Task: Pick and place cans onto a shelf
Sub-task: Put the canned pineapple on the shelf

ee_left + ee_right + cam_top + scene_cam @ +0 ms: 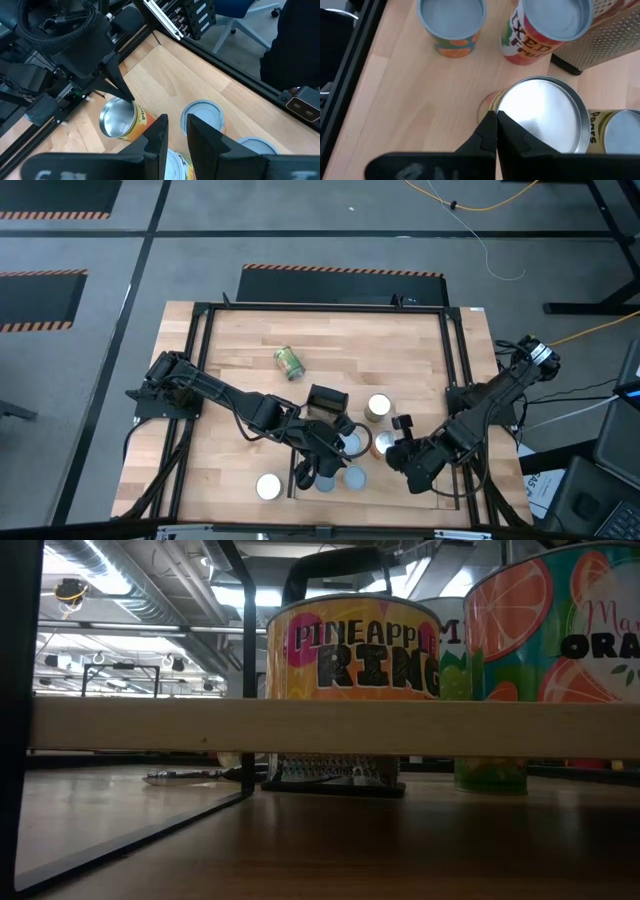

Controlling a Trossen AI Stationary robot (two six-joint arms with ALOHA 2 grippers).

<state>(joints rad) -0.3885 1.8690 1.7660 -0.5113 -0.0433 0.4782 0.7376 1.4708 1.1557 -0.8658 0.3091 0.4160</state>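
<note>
Wooden shelf with upright cans (one green can toppled)

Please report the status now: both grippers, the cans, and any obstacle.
Left gripper over the can cluster, jaws nearly closed, empty. Right gripper at silver-topped can, jaws closed, empty. Green can lying apart. Black box crowds cluster.

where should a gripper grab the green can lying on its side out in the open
Grip the green can across its curved side wall at mid-length, coming straight down from above. It lies tipped over alone on the tabletop, so its round ends face sideways and nothing crowds it.
</note>
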